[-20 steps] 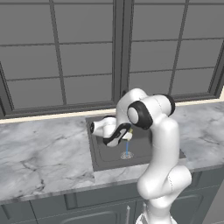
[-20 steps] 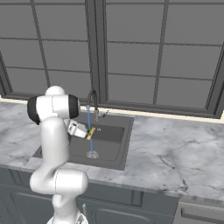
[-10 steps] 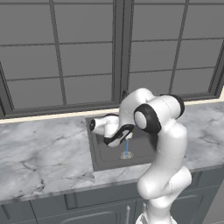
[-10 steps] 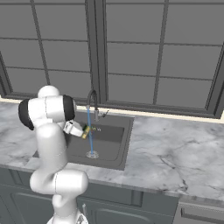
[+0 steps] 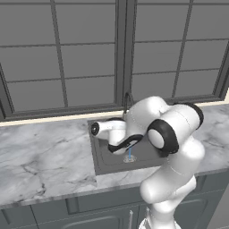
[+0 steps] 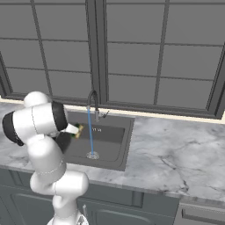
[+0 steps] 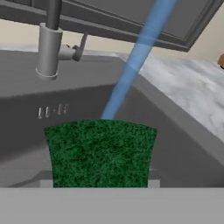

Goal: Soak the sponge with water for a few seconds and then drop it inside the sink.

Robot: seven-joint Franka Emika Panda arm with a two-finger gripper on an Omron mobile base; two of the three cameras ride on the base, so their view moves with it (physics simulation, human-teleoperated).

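Note:
My gripper (image 6: 75, 130) is shut on the sponge (image 6: 78, 131), whose yellow and green layers show above the left part of the sink (image 6: 110, 154). The water (image 6: 90, 132) falls from the curved faucet (image 6: 93, 100) to the drain, a small gap right of the sponge. In the hand view the sponge's green face (image 7: 100, 151) is up close, and the water (image 7: 136, 61) runs down just behind it. The faucet base (image 7: 49, 49) stands at the upper left. From the left base view my arm covers much of the sink (image 5: 95, 160), and a short piece of the water (image 5: 129, 154) shows.
Marble counter (image 6: 176, 154) spreads on both sides of the basin, with a wide stretch (image 5: 40, 156) to the left. A dark-framed window (image 6: 132, 52) rises right behind the faucet. My own elbow (image 5: 170, 134) hangs over the sink's near right side.
The sponge has slid a little left, from in the stream to just beside it. My elbow has swung outward.

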